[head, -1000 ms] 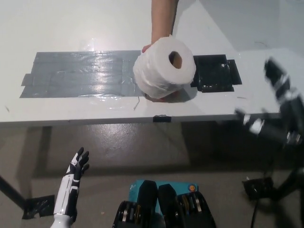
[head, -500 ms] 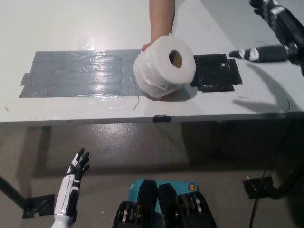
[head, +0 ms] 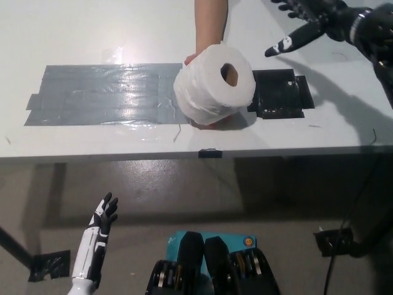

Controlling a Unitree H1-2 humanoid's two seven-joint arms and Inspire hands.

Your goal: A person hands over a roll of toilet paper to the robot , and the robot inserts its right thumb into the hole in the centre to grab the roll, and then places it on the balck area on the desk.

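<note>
Right hand (head: 319, 18): fingers spread, empty, above surface (head: 92, 37); aim thumb squarely into offered toilet paper roll (head: 214, 83) core; left hand (head: 101, 221) low, open

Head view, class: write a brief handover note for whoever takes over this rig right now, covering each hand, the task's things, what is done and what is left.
Right hand: open, fingers spread, raised over the desk's far right, apart from the roll.
Left hand: open, resting low, below the desk edge.
Toilet paper roll: held out by a person's hand above the desk, hole facing the camera.
Black area: bare, just right of the roll.
Done: roll offered.
Left: thumb into the hole, grasp, place on the black area.
</note>
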